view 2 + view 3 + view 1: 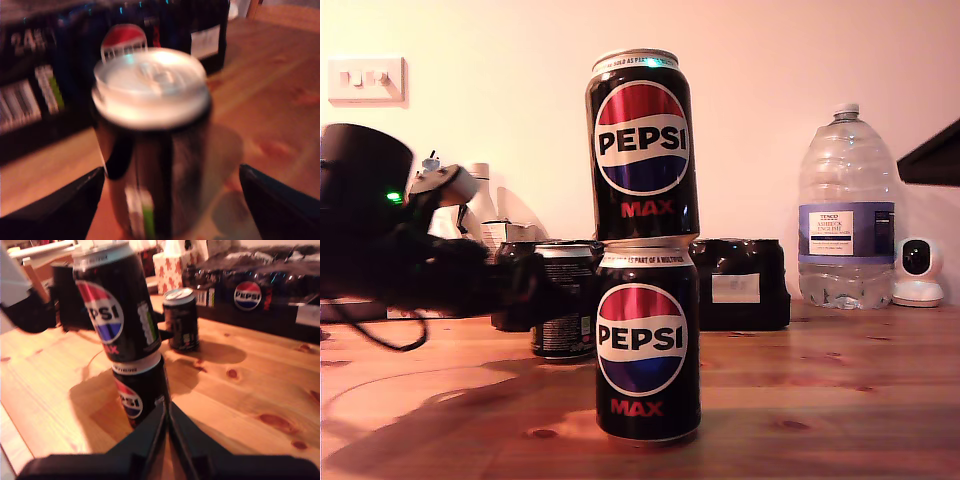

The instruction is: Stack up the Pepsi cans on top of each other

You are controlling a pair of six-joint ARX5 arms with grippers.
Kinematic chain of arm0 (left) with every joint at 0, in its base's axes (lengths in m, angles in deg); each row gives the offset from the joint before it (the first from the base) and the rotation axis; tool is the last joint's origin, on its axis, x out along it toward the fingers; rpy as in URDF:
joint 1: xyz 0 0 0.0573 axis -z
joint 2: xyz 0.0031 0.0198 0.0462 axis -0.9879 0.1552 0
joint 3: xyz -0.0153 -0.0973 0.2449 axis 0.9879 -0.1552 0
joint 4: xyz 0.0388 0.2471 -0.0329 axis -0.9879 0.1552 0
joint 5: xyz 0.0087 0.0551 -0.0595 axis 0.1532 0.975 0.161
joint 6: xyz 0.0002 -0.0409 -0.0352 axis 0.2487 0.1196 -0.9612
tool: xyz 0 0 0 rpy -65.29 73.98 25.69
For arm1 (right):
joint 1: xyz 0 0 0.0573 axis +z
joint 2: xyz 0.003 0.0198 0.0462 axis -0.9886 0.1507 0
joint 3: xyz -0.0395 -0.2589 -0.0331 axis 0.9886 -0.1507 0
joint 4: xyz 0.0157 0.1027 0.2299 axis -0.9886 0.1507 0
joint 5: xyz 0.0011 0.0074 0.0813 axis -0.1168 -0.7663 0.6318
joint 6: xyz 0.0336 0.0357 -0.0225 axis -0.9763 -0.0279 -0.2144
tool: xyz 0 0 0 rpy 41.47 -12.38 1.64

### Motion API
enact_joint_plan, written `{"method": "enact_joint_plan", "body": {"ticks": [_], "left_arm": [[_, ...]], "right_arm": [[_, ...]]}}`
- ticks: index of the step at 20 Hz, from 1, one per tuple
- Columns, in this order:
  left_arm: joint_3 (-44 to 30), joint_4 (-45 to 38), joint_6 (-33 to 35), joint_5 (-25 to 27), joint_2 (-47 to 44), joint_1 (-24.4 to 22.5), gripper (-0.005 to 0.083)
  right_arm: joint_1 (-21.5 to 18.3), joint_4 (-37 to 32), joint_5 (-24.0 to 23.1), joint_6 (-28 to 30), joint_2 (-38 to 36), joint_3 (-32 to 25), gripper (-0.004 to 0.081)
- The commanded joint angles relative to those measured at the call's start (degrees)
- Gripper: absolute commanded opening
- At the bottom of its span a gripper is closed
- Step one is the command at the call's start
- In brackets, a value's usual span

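Two Pepsi cans stacked mid-table: top can [642,145] on bottom can [647,345]. Third can [564,300] behind, exterior view's left, between spread jaws of my first end effector [172,192], ungripped. My second end effector [167,432] closed, empty. Risk: lift clips stack, topples it.

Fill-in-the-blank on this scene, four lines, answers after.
The top can rests on the bottom can: a stack of ___.
My first hand is ___, jaws either side of the third can.
My second hand is ___, holding nothing.
The water bottle stands at the exterior view's ___.
Missing: two; open; shut; right.
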Motion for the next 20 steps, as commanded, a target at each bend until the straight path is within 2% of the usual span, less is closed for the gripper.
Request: {"method": "enact_joint_plan", "body": {"ticks": [1,8,12,13,16,17,20], "left_arm": [[1.7,0.2,0.0,-0.3,2.5,0.0,0.078],[8.1,4.3,0.1,-1.8,6.4,0.0,0.078],[8.9,5.1,0.5,-1.8,6.6,0.0,0.0759],[9.0,5.3,0.5,-1.8,6.6,0.0,0.0705],[9.0,5.4,1.0,-1.9,6.5,0.0,0.0408],[9.0,5.3,1.5,-2.3,6.5,0.0,0.0337],[9.0,5.3,2.0,-2.5,6.5,0.0,0.0307]], "right_arm": [[0.2,-0.3,0.0,0.0,-0.1,0.5,-0.0012],[0.2,-0.4,-0.2,0.0,-0.1,0.5,-0.0012],[0.3,-0.4,-0.2,0.0,-0.1,0.5,-0.0012],[0.3,-0.3,-0.2,0.0,-0.1,0.5,-0.0012],[0.3,-0.3,-0.2,-0.1,-0.1,0.5,-0.0012],[0.3,-0.3,-0.2,-0.1,-0.1,0.5,-0.0012],[0.3,-0.3,-0.1,0.0,-0.1,0.5,-0.0012]]}}
